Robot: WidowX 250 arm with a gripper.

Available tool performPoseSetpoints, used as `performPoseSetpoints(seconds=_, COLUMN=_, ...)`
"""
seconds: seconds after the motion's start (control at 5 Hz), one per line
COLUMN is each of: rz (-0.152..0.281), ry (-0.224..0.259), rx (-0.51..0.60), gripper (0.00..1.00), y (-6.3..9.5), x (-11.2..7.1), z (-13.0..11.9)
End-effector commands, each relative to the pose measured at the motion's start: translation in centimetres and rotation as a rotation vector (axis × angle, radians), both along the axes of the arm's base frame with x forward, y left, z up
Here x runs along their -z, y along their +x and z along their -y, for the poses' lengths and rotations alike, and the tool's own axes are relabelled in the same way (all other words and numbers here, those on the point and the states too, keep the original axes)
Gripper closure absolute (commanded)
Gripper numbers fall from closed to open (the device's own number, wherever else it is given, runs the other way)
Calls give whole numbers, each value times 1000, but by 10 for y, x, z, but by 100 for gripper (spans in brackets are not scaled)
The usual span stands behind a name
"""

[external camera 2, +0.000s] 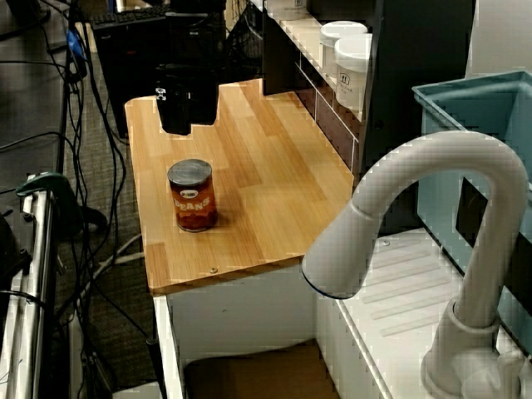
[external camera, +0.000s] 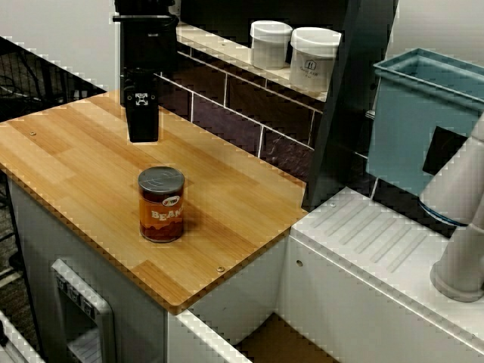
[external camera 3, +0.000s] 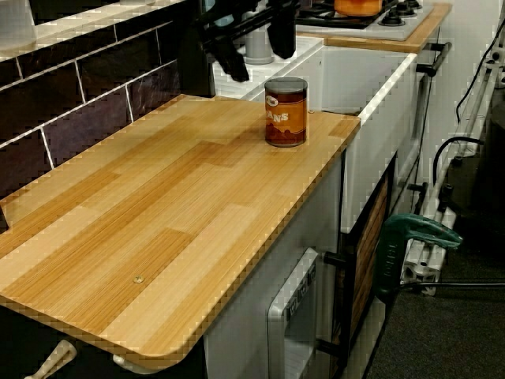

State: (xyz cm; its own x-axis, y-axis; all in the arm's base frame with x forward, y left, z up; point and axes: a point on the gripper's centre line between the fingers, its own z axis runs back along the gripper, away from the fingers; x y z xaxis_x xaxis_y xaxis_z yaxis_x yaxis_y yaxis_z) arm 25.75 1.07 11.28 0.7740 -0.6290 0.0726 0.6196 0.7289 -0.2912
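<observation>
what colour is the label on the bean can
The bean can label is dark orange-red with pale lettering; clearest in the view from above.

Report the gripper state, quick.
Gripper: open, holding nothing. It hangs over the wooden counter near the bean can, not touching it.

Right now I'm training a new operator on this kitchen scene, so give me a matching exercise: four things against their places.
Things:
1 bean can
2 gripper
3 white jars
4 blue bin

Places:
A on the tiled ledge
B open, above the wooden counter
C upright on the wooden counter
D beyond the dark post

Pairs: 1-C, 2-B, 3-A, 4-D.
</observation>
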Motion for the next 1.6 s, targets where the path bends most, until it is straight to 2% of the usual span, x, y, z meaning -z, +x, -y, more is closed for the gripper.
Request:
performPoseSetpoints(seconds=0.0, rz=136, ry=-9, rx=270, gripper=0, y=-17, x=-27, z=36)
performPoseSetpoints(seconds=0.2, rz=209, ry=52, rx=413, gripper=0, y=-16, x=-20, z=58)
performPoseSetpoints(seconds=0.6, rz=260, ry=94, rx=508, gripper=0, y=-12, x=-3, z=84)
performPoseSetpoints(seconds=0.8, rz=266, ry=105, rx=540, gripper=0, y=-13, x=11, z=85)
performPoseSetpoints(seconds=1.0, rz=245, ry=116, rx=549, gripper=0, y=-18, x=25, z=84)
performPoseSetpoints(seconds=1.4, rz=223, ry=83, rx=578, gripper=0, y=-34, x=36, z=62)
